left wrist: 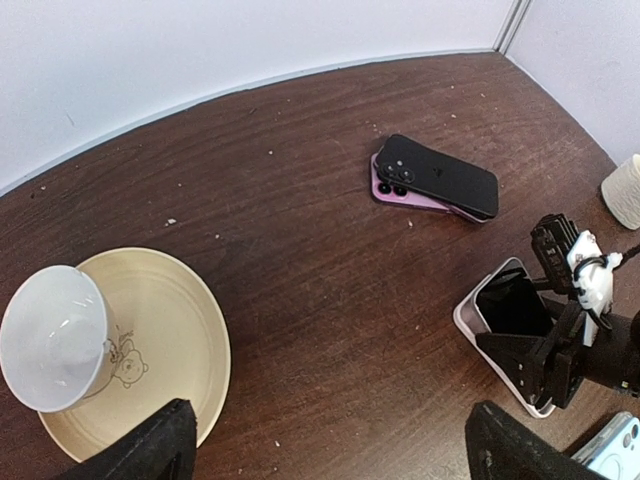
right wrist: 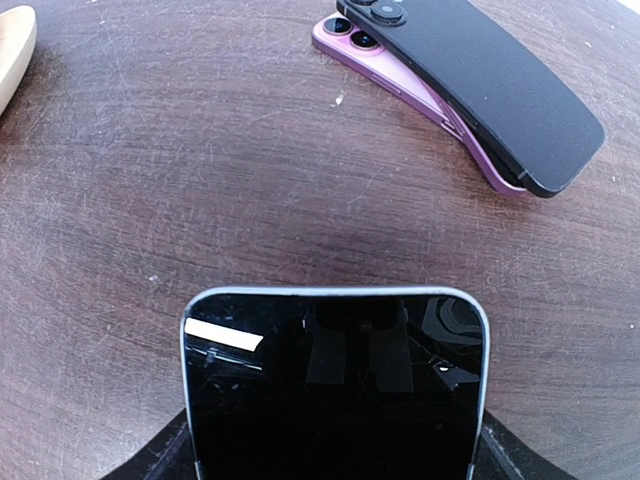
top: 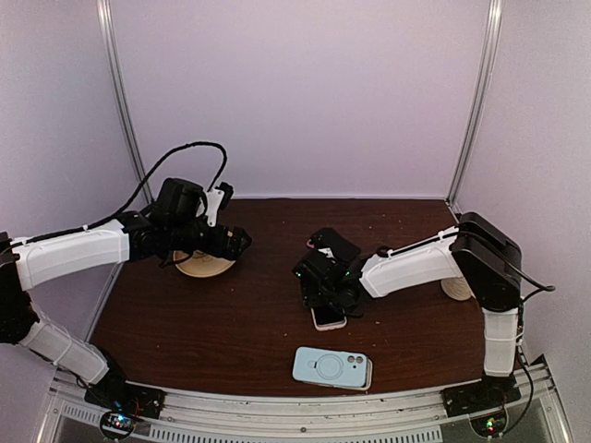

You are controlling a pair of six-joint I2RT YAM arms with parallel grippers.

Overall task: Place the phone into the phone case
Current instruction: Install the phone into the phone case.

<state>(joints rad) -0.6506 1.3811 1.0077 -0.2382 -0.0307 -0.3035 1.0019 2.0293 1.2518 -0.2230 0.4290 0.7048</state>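
Observation:
The phone (right wrist: 335,390) lies screen up on the dark wooden table, its black glass framed by a pale rim. My right gripper (right wrist: 335,455) is opening around its near end, one finger against each long side. From above the phone (top: 329,318) sticks out below that gripper (top: 323,291) at mid-table. A light blue phone case (top: 332,367) with a ring on its back lies near the front edge, apart from the phone; a corner of it (left wrist: 620,445) shows in the left wrist view. My left gripper (left wrist: 330,440) hangs open and empty over bare table beside a plate, at the far left (top: 235,242).
A black case lies askew on a purple phone (top: 334,245) behind the right gripper, also (right wrist: 470,90). A cream plate (left wrist: 160,330) holds a white cup (left wrist: 55,335) at the left. A cream mug (top: 455,288) stands by the right wall.

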